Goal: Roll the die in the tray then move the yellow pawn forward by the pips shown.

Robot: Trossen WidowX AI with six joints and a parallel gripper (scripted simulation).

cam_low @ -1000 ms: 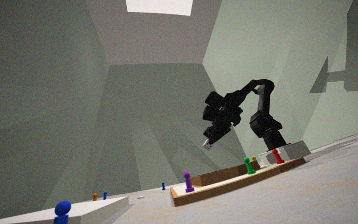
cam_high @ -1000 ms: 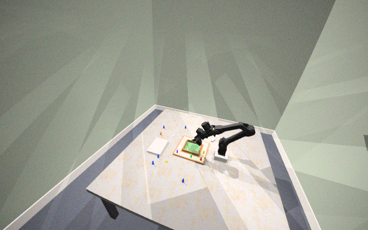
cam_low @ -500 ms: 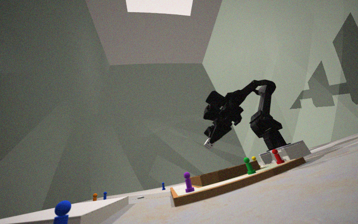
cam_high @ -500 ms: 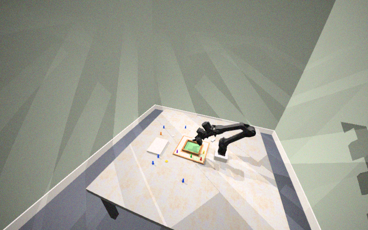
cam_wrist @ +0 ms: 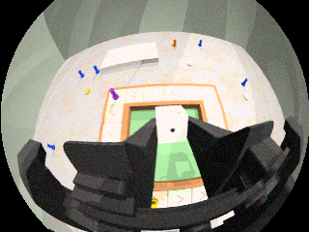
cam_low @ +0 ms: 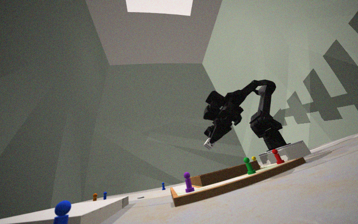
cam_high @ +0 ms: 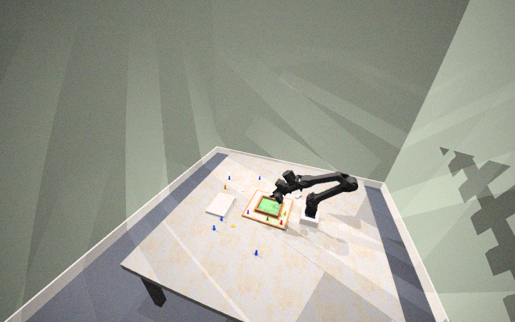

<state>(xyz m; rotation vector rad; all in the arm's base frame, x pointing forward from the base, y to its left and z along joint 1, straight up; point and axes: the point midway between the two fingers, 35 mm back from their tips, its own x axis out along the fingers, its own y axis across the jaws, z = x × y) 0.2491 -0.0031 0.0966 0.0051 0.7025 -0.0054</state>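
Observation:
My gripper point(cam_high: 278, 199) point(cam_low: 209, 142) point(cam_wrist: 170, 121) is shut on the white die point(cam_low: 208, 143) point(cam_wrist: 172, 123), held tilted above the green-floored tray. The die's face toward the wrist camera shows one pip. The tray point(cam_high: 267, 214) point(cam_low: 224, 176) point(cam_wrist: 126, 125) has a brown rim and sits in the middle of the arrow-marked board point(cam_high: 253, 199) point(cam_low: 224, 188) point(cam_wrist: 154, 93). The yellow pawn point(cam_high: 285, 213) point(cam_low: 253, 158) point(cam_wrist: 154, 202) stands on the track on the side near the arm's base, partly hidden in the exterior view and wrist view.
A purple pawn point(cam_high: 247, 211) point(cam_low: 188, 182) point(cam_wrist: 114, 94), green pawn point(cam_high: 267, 218) point(cam_low: 249, 166) and red pawn point(cam_high: 281, 222) point(cam_low: 277, 157) stand on the board. Beyond it are a white slab point(cam_high: 220, 204) point(cam_wrist: 129, 56), an orange pawn point(cam_high: 224, 186) point(cam_wrist: 175, 43), several blue pawns and a yellow disc point(cam_high: 233, 225).

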